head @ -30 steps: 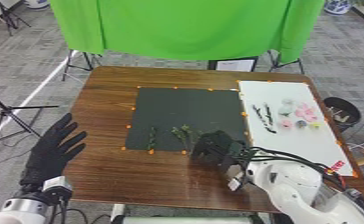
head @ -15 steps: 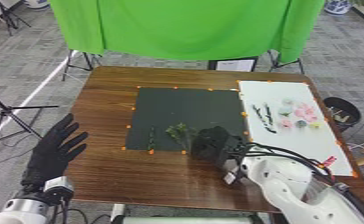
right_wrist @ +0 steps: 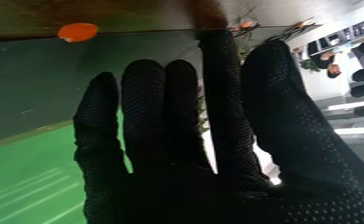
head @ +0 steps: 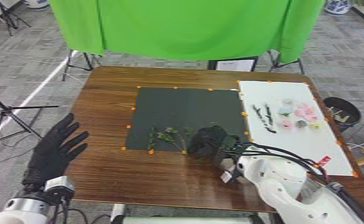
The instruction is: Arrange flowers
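My right hand [head: 209,140] is over the lower right corner of the dark mat [head: 187,107], close to the green sprigs. One sprig [head: 152,139] lies at the mat's lower left; another leafy sprig [head: 170,136] is beside it, with more greenery [head: 188,134] nearer the hand. In the right wrist view the right hand [right_wrist: 187,185] has straight fingers, and greenery [right_wrist: 296,33] is visible past their tips. Whether a stem touches them is unclear. My left hand [head: 52,155] stays open at the table's left edge, well away from the sprigs.
On the right, a white board [head: 294,145] carries dark twigs [head: 264,118], a large pink flower [head: 306,113], a pale flower [head: 287,106] and several small blooms. Orange markers edge both mat and board. A dark bin [head: 341,111] stands beyond the table's right edge.
The leafy sprig has shifted left on the mat, and the greenery beside it now looks more spread out. My right hand has drawn slightly left and its pose has turned. The left hand has stayed still.
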`<state>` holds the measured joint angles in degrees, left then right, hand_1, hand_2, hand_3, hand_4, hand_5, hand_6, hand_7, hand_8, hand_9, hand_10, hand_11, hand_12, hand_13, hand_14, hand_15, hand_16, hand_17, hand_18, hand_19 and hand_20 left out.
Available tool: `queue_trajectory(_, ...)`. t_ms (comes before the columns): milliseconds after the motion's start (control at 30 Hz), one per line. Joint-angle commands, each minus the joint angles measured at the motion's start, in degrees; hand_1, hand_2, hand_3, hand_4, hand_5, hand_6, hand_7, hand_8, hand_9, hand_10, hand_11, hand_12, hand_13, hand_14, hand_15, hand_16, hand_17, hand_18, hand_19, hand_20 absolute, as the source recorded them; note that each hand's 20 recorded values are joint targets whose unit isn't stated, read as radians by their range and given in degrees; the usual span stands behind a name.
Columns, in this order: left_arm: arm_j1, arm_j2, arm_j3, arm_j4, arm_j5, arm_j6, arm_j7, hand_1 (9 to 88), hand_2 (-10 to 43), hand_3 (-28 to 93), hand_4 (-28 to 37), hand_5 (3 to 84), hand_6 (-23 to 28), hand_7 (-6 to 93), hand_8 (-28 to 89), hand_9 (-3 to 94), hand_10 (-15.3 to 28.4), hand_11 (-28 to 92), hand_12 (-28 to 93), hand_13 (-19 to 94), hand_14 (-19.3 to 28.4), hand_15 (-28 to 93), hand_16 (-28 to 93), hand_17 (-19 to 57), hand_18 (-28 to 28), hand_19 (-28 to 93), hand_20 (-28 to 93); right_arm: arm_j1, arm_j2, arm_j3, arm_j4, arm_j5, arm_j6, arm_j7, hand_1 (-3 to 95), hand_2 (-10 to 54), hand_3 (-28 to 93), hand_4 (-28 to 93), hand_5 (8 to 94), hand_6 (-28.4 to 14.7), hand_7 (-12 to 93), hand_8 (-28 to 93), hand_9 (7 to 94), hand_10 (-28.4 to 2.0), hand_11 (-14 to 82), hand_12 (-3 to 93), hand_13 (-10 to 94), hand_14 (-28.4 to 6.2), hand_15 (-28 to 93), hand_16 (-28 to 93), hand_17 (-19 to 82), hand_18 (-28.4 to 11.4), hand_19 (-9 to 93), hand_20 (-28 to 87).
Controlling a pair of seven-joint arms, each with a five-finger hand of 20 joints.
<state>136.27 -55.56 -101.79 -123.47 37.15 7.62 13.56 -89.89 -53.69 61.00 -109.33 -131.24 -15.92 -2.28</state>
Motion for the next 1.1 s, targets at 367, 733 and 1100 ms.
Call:
queue_trajectory(367, 0.67, -0.76, -0.01, -0.11, -0.04, -0.14, -0.2, 24.8, -3.2, 69, -24.9, 23.0, 2.5, 18.0, -9, 17.7, 10.1, 15, 20, 17, 14.9, 27, 2, -12.4, 23.0, 38, 10, -0.85, 0.1, 3.75, -4.71, 8.13, 6.26, 0.92, 13.9, 13.8, 93, 2, 50.1, -0.3, 42, -16, 40.6, -14.5, 62.1, 52.6, 40, -14.5, 82, 31, 13, -22.6, 68, 55)
queue_trajectory(733, 0.19, -0.57, 0.3, 0.08, -0.03, -0.01, -0.59, 24.7, -3.2, 70, -25.0, 23.0, 2.6, 17.9, -9, 17.7, 10.2, 15, 20, 17, 14.9, 27, 2, -12.5, 23.0, 38, 10, 4.17, -2.91, -1.37, -3.01, 4.85, -0.92, -2.19, 13.6, 15.9, 93, 5, 50.3, 2.8, 33, -17, 34.9, -15.0, 60.5, 50.0, 34, -14.3, 80, 31, 10, -23.2, 65, 54)
queue_trajectory(1100, 0.1, -0.23, 0.56, 0.16, 0.06, -0.14, -0.74, 24.8, -3.1, 69, -25.0, 23.0, 2.5, 18.0, -9, 17.6, 10.1, 15, 20, 17, 14.8, 27, 2, -12.5, 23.0, 37, 10, 10.44, -4.9, -9.54, 1.65, -4.65, 1.35, -0.4, 8.5, 19.3, 93, 0, 49.6, 2.8, 33, -16, 28.4, -16.4, 59.4, 49.9, 25, -15.2, 80, 29, 7, -23.1, 64, 54)
